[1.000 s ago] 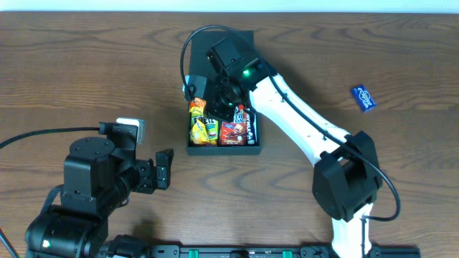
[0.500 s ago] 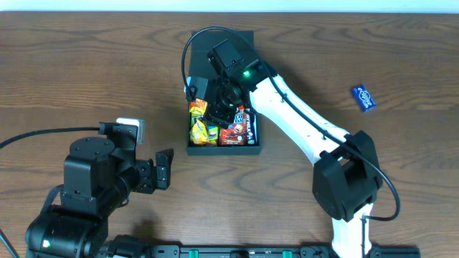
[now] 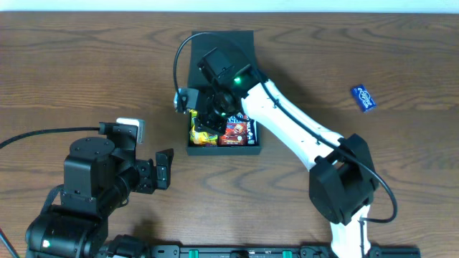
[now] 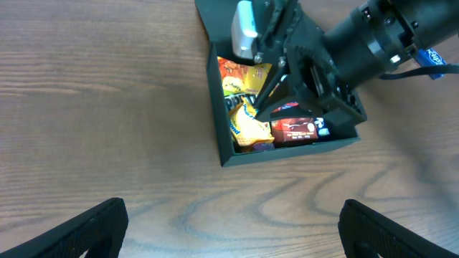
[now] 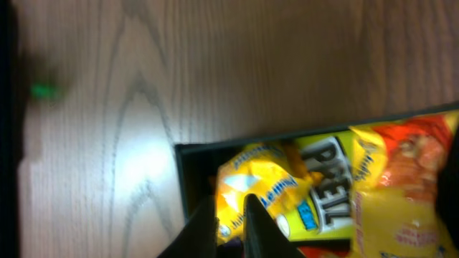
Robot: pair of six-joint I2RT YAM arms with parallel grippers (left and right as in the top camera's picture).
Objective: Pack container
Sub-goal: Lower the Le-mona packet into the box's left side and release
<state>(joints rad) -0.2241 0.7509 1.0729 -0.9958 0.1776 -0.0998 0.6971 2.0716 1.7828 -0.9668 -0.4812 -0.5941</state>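
Note:
The black container (image 3: 222,151) lies open at the table's middle, its flap lid (image 3: 226,43) folded back at the far side. Inside are a yellow packet (image 3: 201,134), a red packet (image 3: 235,132) and an orange packet (image 3: 195,115). My right gripper (image 3: 207,118) reaches into the box's left half. In the right wrist view it (image 5: 231,204) is pinched on the yellow packet (image 5: 265,193) by the box wall (image 5: 190,179). My left gripper (image 3: 165,169) is open and empty, left of the box, and shows in the left wrist view (image 4: 233,236).
A blue packet (image 3: 363,98) lies alone on the wood at the right. It also shows at the top right edge of the left wrist view (image 4: 437,61). The right arm's white links (image 3: 294,129) cross above the box's right side.
My right gripper has moved left across the box, toward its left wall. The yellow packet has shifted with it toward the front left corner. The left arm has not moved.

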